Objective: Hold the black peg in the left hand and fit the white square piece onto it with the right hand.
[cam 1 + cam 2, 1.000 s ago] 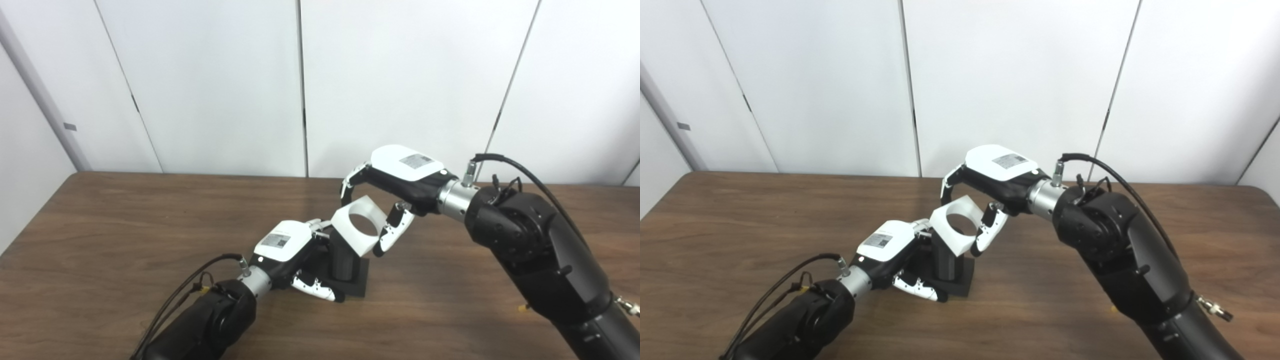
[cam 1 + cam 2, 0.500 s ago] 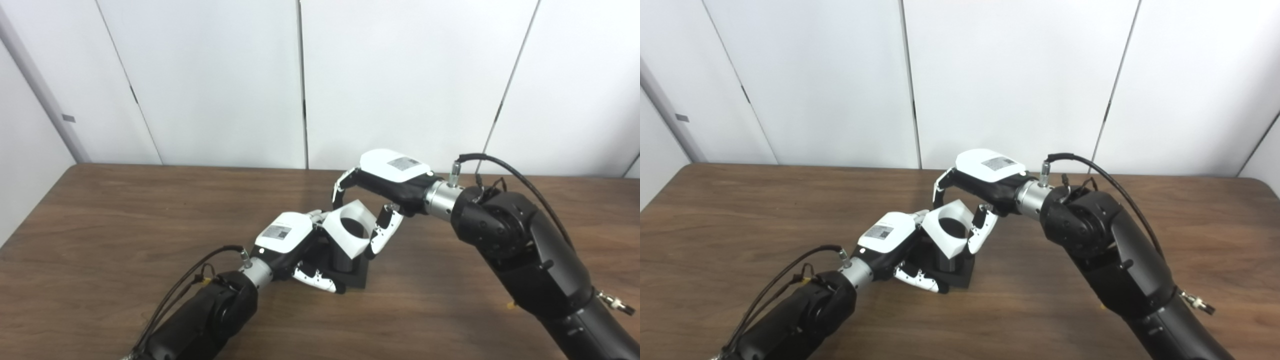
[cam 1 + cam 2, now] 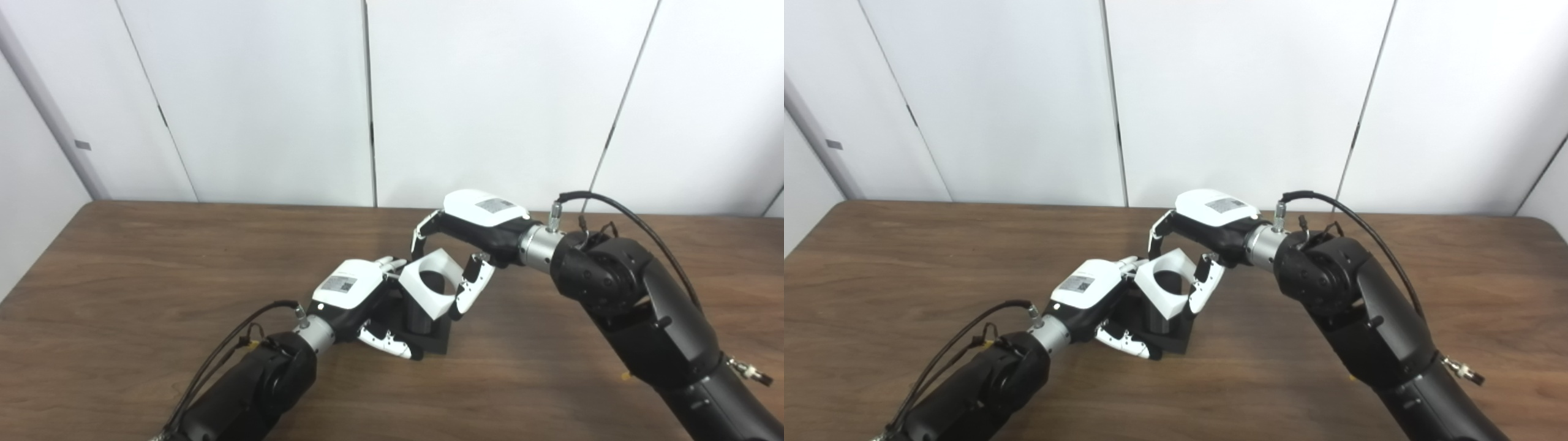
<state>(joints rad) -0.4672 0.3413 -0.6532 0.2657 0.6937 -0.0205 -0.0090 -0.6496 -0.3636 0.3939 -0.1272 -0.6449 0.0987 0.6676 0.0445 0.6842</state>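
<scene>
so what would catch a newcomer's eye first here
Probably the white piece at the middle of the table, pinched by the right hand and tilted over the black peg, whose top shows dark through its round hole. Next, the left hand gripping the peg from the left, its square black base flat on the wood.

Table (image 3: 153,275): dark wood grain, satin sheen. Peg (image 3: 422,318): matt black plastic. Square piece (image 3: 422,300): smooth matt white plastic. Hands' shells glossy white, wrists bare metal.
</scene>
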